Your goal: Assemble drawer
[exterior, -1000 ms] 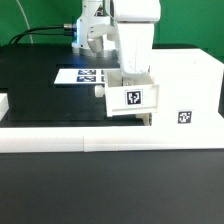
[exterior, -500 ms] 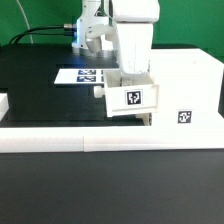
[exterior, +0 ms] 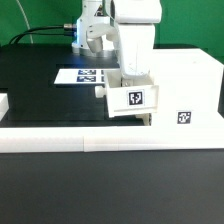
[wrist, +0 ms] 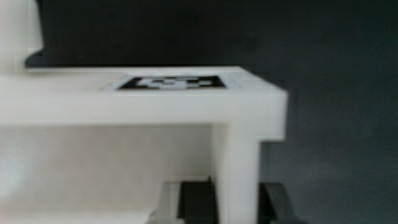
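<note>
A small white drawer part [exterior: 131, 98] with a black marker tag on its face is in my gripper [exterior: 130, 74] just above the black table, sticking partly out of the large white drawer box [exterior: 185, 85] at the exterior view's right. In the wrist view the same part [wrist: 160, 105] fills the frame, tag up, and one thin wall of it runs down between my two dark fingertips [wrist: 285, 205]. The jaws are shut on that wall. My arm hides the top of the part in the exterior view.
The marker board [exterior: 82, 75] lies flat on the table behind my arm. A long white rail [exterior: 60, 140] runs along the table's front edge, with a small white block [exterior: 3, 105] at the exterior view's left.
</note>
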